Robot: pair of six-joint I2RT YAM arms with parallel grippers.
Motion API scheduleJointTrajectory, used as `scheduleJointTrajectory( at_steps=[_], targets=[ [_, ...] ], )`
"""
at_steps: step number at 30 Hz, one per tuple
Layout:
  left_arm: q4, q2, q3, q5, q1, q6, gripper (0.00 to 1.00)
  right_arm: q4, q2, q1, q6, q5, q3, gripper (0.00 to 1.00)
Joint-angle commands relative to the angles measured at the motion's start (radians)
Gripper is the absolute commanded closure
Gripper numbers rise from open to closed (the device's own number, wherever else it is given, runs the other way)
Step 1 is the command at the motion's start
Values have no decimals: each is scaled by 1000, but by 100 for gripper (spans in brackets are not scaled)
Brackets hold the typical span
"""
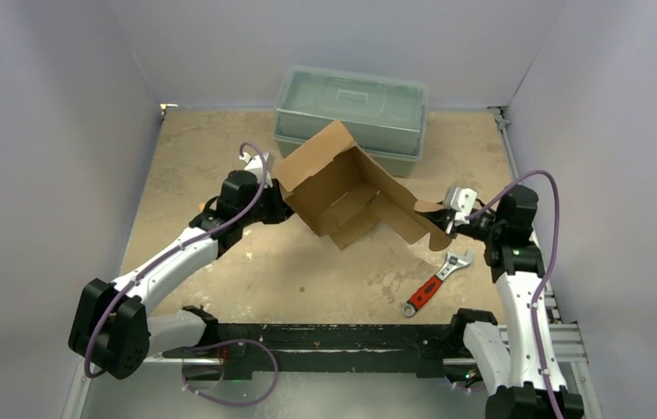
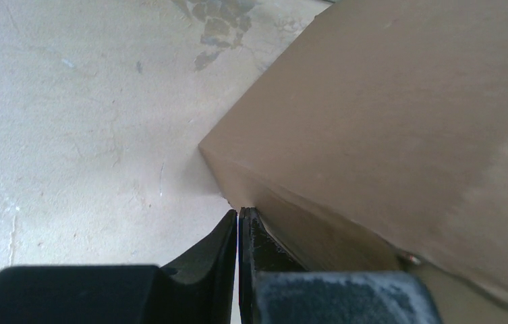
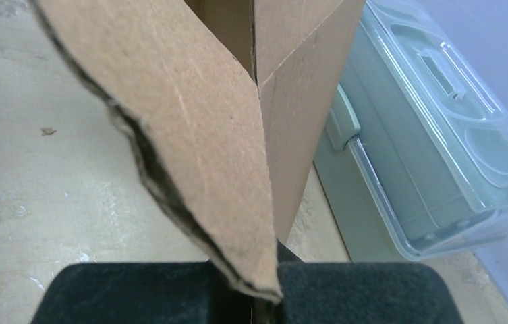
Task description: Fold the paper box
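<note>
The paper box [image 1: 342, 188], a brown cardboard sheet partly formed with walls and loose flaps, is held tilted over the middle of the table between both arms. My left gripper [image 1: 279, 202] is at its left corner. In the left wrist view the fingertips are pressed together [image 2: 239, 214] right at the box's corner edge, and the box wall [image 2: 399, 115] fills the upper right. My right gripper [image 1: 436, 212] is shut on the box's right flap. In the right wrist view that flap [image 3: 204, 121] runs down between the black pads [image 3: 264, 283].
A grey-green plastic toolbox [image 1: 351, 105] stands at the back just behind the box and shows again at the right of the right wrist view [image 3: 433, 135]. A red-handled wrench [image 1: 434, 284] lies on the sandy table near the right arm.
</note>
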Motion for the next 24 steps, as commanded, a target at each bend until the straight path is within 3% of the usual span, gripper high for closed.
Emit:
scheduleJointTrajectory(
  at_steps=[1, 18, 24],
  targets=[
    [22, -46, -43, -31, 9, -11, 97, -37, -10, 16, -32, -17, 57, 100],
    [-8, -125, -108, -27, 17, -28, 97, -82, -24, 63, -81, 68, 64, 100],
    [-132, -233, -110, -36, 17, -26, 96, -7, -36, 63, -9, 123, 32, 100]
  ],
)
